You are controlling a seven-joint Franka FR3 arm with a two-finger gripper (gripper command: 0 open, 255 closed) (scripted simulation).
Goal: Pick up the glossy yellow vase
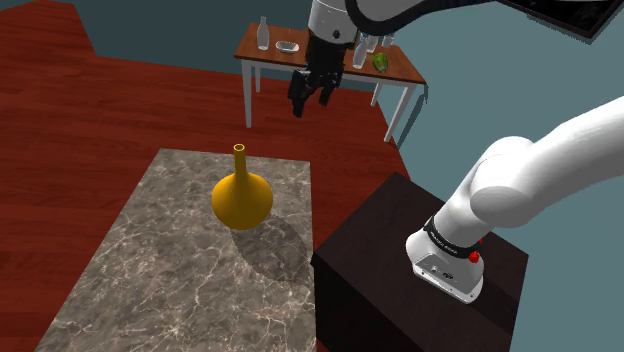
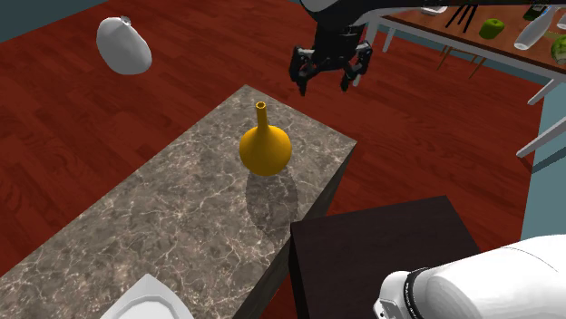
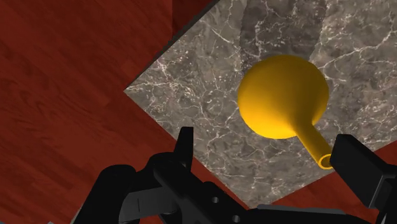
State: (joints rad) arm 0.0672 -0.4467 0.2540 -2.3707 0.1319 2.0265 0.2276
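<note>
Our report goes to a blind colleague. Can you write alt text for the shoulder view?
A yellow vase with a round belly and thin neck stands upright on a grey marble table. The black gripper hangs open above and beyond it; a small table with bottles stands behind.

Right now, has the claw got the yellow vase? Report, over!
Claw open, empty, up in the air. Yellow vase upright on the marbled table, untouched. Nothing between them.

A marble-topped table (image 1: 180,270) stands on red wooden floor (image 1: 60,130), a bottle-laden side table (image 1: 404,68) beyond.
</note>
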